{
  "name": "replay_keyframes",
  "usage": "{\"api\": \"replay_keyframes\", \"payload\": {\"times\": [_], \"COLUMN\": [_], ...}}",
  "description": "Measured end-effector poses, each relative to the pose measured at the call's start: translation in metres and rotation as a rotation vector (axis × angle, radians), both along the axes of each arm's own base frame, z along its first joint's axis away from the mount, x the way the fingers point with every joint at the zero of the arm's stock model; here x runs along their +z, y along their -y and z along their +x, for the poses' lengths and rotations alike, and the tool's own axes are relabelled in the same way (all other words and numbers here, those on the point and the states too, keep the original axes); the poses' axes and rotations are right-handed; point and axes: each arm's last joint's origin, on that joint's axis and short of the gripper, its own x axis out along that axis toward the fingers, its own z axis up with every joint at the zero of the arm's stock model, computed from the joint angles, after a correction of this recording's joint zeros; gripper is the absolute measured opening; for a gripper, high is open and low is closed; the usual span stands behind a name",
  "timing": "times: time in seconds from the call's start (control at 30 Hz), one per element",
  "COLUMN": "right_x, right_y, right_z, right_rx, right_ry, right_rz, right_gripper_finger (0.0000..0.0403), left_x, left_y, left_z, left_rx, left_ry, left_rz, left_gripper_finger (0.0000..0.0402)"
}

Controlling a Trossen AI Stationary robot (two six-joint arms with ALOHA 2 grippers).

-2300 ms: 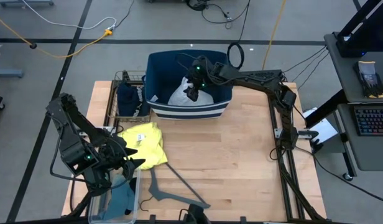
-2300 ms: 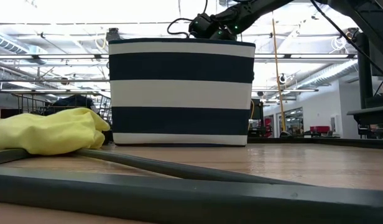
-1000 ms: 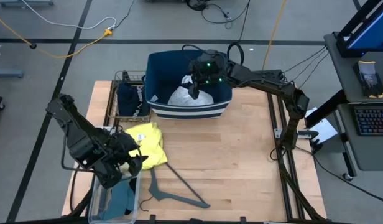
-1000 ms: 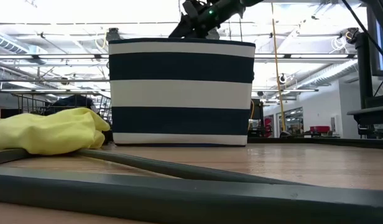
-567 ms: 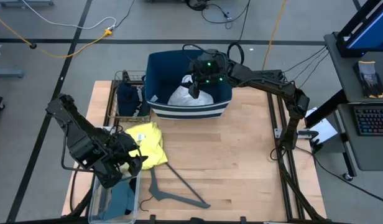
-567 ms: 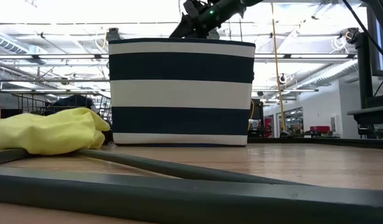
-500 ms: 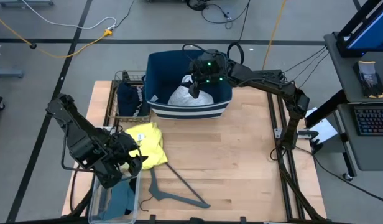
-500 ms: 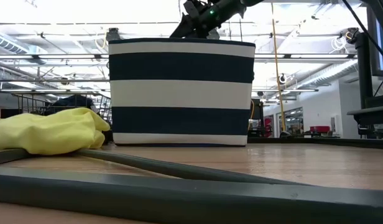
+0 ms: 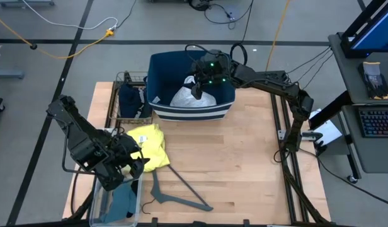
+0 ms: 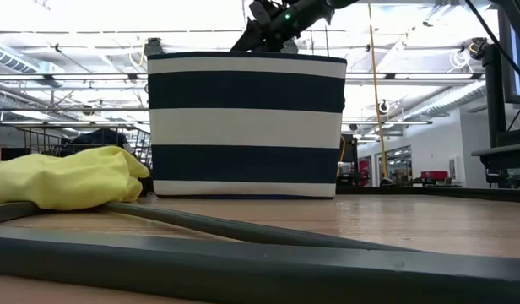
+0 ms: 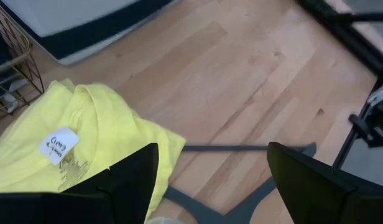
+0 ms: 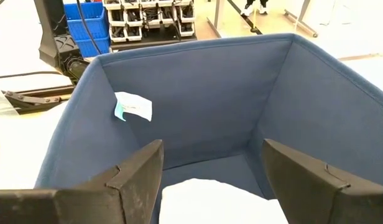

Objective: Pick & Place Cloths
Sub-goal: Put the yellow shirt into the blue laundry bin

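Note:
A white cloth (image 9: 189, 96) lies heaped inside the navy-and-white striped basket (image 9: 181, 113); the right wrist view shows the white cloth (image 12: 211, 200) on the basket's floor. My right gripper (image 9: 196, 89) hangs open over it, fingers pointing more forward than down, apart from the cloth. The yellow cloth (image 9: 150, 144) lies flat on the table by the left edge. My left gripper (image 9: 136, 164) hovers open at its near edge, above the yellow cloth (image 11: 79, 140). A dark navy cloth (image 9: 130, 99) sits in the wire basket. Teal rags (image 9: 123, 202) lie in a clear bin.
A grey hanger (image 9: 178, 197) lies on the table just near of the yellow cloth, its bar (image 11: 238, 148) under my left gripper. The wire basket (image 9: 116, 104) stands left of the striped basket (image 10: 243, 127). Bare wood (image 9: 244, 157) spreads over the table's right half.
About two seconds ago my right gripper rose a little from inside the striped basket to above its rim. In the last second nothing has moved.

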Motion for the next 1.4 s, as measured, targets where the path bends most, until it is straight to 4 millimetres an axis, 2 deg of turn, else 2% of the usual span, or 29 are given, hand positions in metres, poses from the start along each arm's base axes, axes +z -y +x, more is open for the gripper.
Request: {"api": "replay_keyframes", "payload": {"times": [0.23, 0.5, 0.77, 0.97, 1.17, 1.4], "right_x": [0.004, 0.036, 0.079, 0.107, 0.121, 0.125], "right_y": [-0.003, -0.023, -0.058, -0.085, -0.107, -0.12], "right_z": [-0.005, -0.022, -0.053, -0.081, -0.108, -0.136], "right_rx": [0.007, 0.049, 0.106, 0.155, 0.204, 0.223], "right_ry": [-0.01, 0.063, 0.172, 0.236, 0.23, 0.157], "right_rz": [0.005, -0.053, -0.101, -0.122, -0.128, -0.09], "right_gripper_finger": [0.0267, 0.0267, 0.0267, 0.0267, 0.0267, 0.0267], "left_x": [-0.012, -0.054, -0.082, -0.103, -0.126, -0.144], "left_y": [0.002, -0.005, -0.03, -0.051, -0.063, -0.077], "left_z": [0.009, 0.02, 0.026, 0.031, 0.04, 0.039], "left_rx": [-0.054, -0.082, -0.114, -0.094, -0.133, -0.145], "left_ry": [-0.174, -0.415, -0.542, -0.634, -0.622, -0.666], "left_rz": [-0.075, -0.059, 0.048, 0.019, -0.043, -0.093], "left_gripper_finger": [0.0306, 0.0306, 0.0306, 0.0306, 0.0306, 0.0306]}}
